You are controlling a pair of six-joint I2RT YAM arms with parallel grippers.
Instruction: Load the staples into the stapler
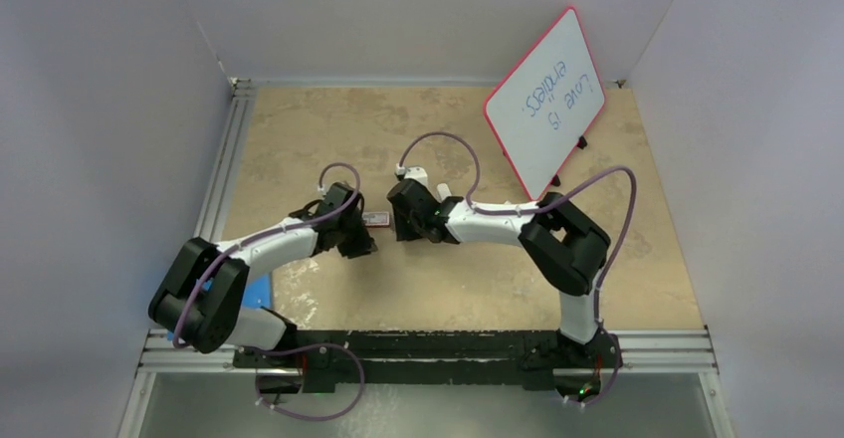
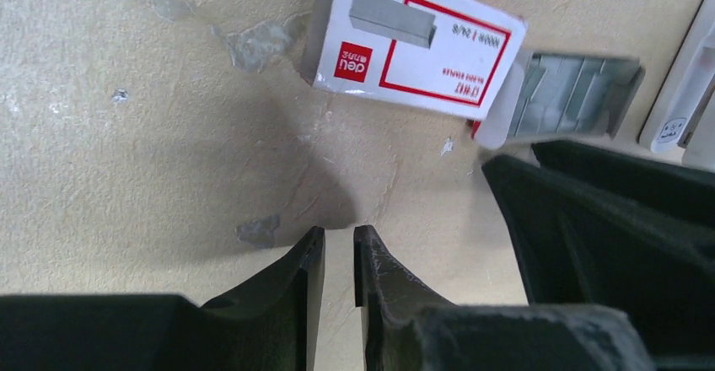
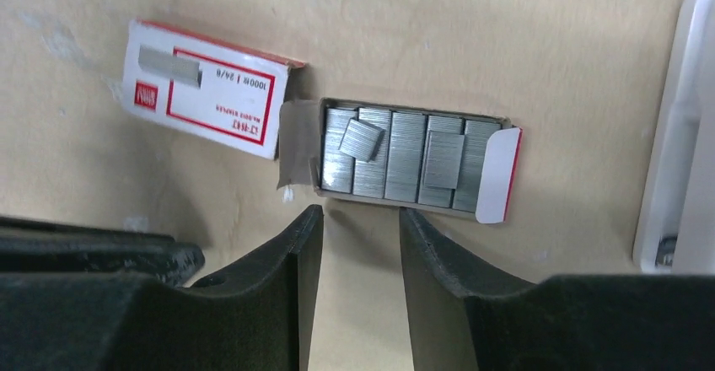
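The staples (image 3: 405, 156) lie as grey strips in an open flat tray with a red-edged white flap, two short strips loose on top. The red-and-white sleeve (image 3: 206, 88) lies apart from it, just to its left; it also shows in the top view (image 1: 376, 219). My right gripper (image 3: 361, 212) is open and empty, its tips just short of the tray's near edge. My left gripper (image 2: 339, 232) is empty, open by a narrow gap, below the sleeve (image 2: 417, 42). Only an edge of the white stapler (image 3: 674, 135) shows at the right.
A red-framed whiteboard (image 1: 545, 100) stands tilted at the back right. A blue flat object (image 1: 257, 292) lies under the left arm. The two grippers are close together mid-table; the right gripper's black body (image 2: 607, 219) fills the right of the left wrist view.
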